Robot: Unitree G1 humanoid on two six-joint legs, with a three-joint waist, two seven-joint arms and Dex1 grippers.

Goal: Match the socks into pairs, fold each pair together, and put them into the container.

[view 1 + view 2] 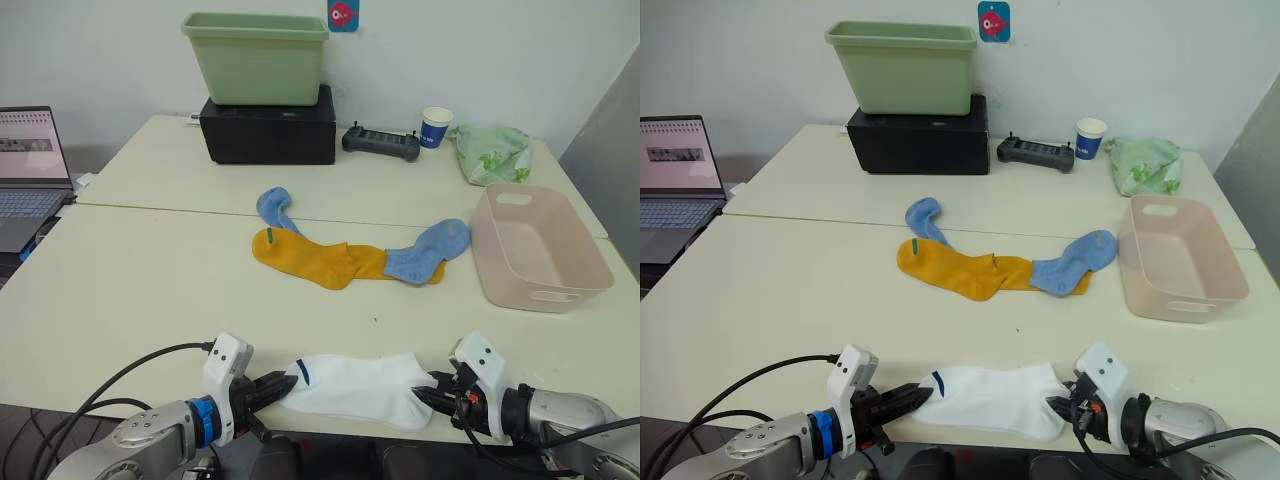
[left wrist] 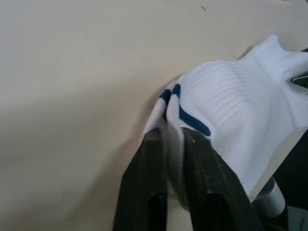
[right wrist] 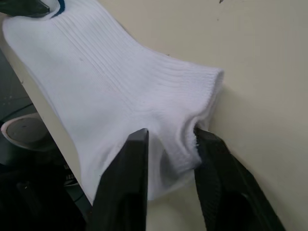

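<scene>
Zero pairs are in the pink basket (image 1: 540,290) so far, it sits bare at the right side of the table (image 1: 140,270), so I'd say the job is barely started. What's in hand is the white sock (image 1: 355,385), stretched flat along the near table edge between both arms. The left claw (image 1: 272,388) is clenched on the end with the dark blue stripe, and the right claw (image 1: 432,392) has its fingers either side of the bunched fabric at the other end, open and not gripping it. I can't tell whether that's one white sock or two stacked, it reads as one layer from above. Further back, mid-table, the rest are still in a loose heap: mustard-yellow sock material (image 1: 315,260) lying across the middle, one light blue sock (image 1: 275,210) touching its left end and another light blue sock (image 1: 428,250) overlapping its right end. None of those are matched or folded yet. Beyond them sit a green tub (image 1: 258,58) on a black box (image 1: 268,128), a controller (image 1: 381,142), a paper cup (image 1: 436,127), a green cloth bundle (image 1: 492,152), and a laptop (image 1: 28,170) off to the left.
</scene>
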